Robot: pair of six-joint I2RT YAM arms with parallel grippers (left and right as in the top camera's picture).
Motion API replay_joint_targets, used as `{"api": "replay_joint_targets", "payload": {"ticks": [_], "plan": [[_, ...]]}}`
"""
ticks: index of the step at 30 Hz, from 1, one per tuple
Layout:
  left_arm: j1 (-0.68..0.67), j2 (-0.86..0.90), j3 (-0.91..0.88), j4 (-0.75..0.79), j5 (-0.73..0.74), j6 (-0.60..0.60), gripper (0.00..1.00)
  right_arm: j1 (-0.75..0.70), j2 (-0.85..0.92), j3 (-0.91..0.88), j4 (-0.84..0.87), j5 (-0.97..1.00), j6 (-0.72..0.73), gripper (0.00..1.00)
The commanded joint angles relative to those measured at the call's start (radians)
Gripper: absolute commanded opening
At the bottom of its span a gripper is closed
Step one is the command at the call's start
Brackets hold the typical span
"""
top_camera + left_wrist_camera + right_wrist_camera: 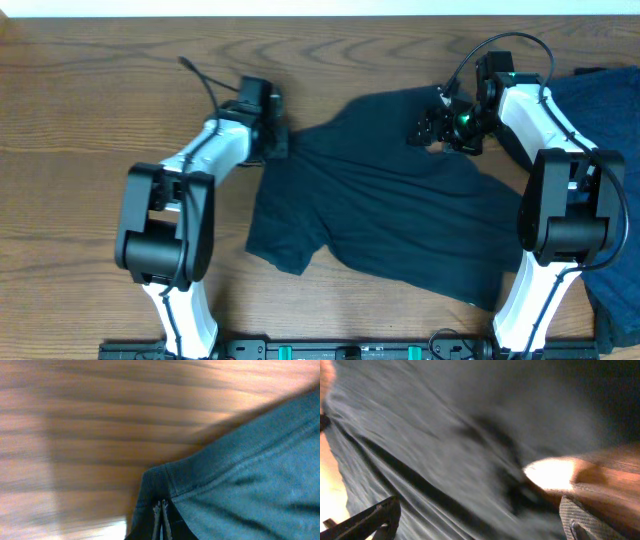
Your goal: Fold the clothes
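Note:
A very dark teal-black T-shirt (390, 190) lies spread and rumpled across the middle of the wooden table. My left gripper (281, 140) is shut on the shirt's left edge; in the left wrist view its fingers (163, 519) pinch a hemmed corner of the fabric (240, 485). My right gripper (432, 128) is open over the shirt's upper right part. In the right wrist view its two fingers stand wide apart (480, 522) above wrinkled dark cloth (445, 445), with nothing between them.
More dark blue garments (610, 110) lie piled at the table's right edge, behind and beside my right arm. Bare wood (80, 120) shows to the left and front left. A black rail runs along the table's front edge (340, 350).

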Motion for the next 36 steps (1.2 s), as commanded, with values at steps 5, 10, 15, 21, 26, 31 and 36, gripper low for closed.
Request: {"api": "replay_joint_targets", "payload": {"ticks": [5, 10, 15, 21, 26, 31, 36], "plan": [[0.225, 0.103, -0.068, -0.123, -0.204, -0.147, 0.06, -0.004, -0.031, 0.012, -0.001, -0.004, -0.008, 0.99], [0.294, 0.102, -0.068, -0.133, -0.098, -0.134, 0.06, -0.004, -0.031, 0.012, -0.001, -0.004, -0.008, 0.99], [0.3, 0.074, -0.061, -0.119, -0.039, -0.129, 0.08, -0.004, -0.031, 0.012, -0.001, -0.004, -0.008, 0.99], [0.29, -0.104, -0.05, -0.12, 0.051, -0.12, 0.15, -0.004, -0.031, 0.012, -0.001, -0.004, -0.008, 0.99], [0.258, -0.355, -0.05, -0.22, 0.084, -0.12, 0.22, -0.004, -0.031, 0.012, -0.001, -0.004, -0.008, 0.99], [0.211, -0.507, -0.05, -0.385, 0.084, -0.12, 0.22, -0.004, -0.031, 0.012, 0.024, -0.006, 0.01, 0.99], [0.161, -0.571, -0.058, -0.516, 0.084, -0.12, 0.22, -0.003, -0.031, 0.012, 0.057, -0.013, 0.023, 0.99]]}}
